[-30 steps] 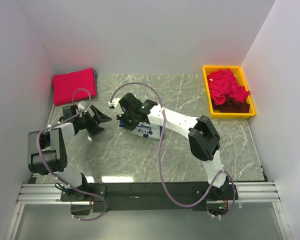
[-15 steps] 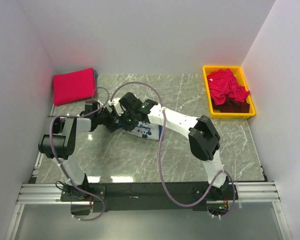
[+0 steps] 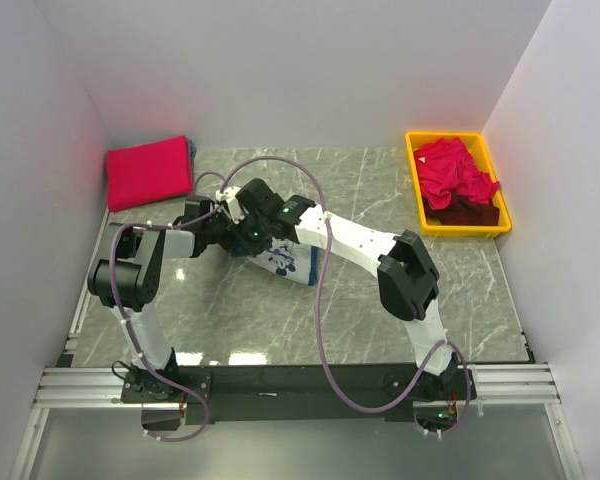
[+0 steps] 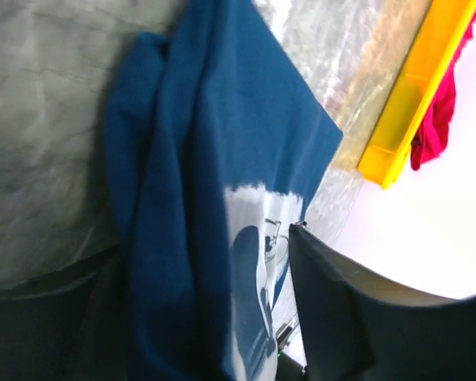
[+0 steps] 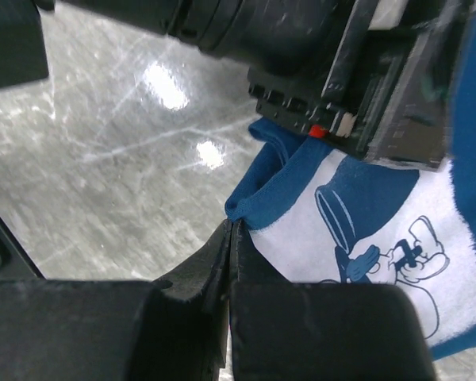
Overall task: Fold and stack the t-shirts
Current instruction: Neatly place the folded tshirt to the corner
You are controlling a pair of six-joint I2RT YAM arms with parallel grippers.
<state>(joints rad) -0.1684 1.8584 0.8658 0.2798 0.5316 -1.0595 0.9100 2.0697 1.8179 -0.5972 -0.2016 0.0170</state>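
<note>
Swung in from the left, left pincer (image 3: 223, 222) is set spread around navy t-shirt (image 4: 198, 182), kept pinched at its edge by right pincer (image 5: 231, 238), presumably for two-handed spreading.

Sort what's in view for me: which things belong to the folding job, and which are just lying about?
Job: navy t-shirt, pinched by the right pincer; folded red t-shirt, far left; red-pink t-shirts and maroon t-shirt in the yellow bin.
Lying about: yellow bin; marble table.
</note>
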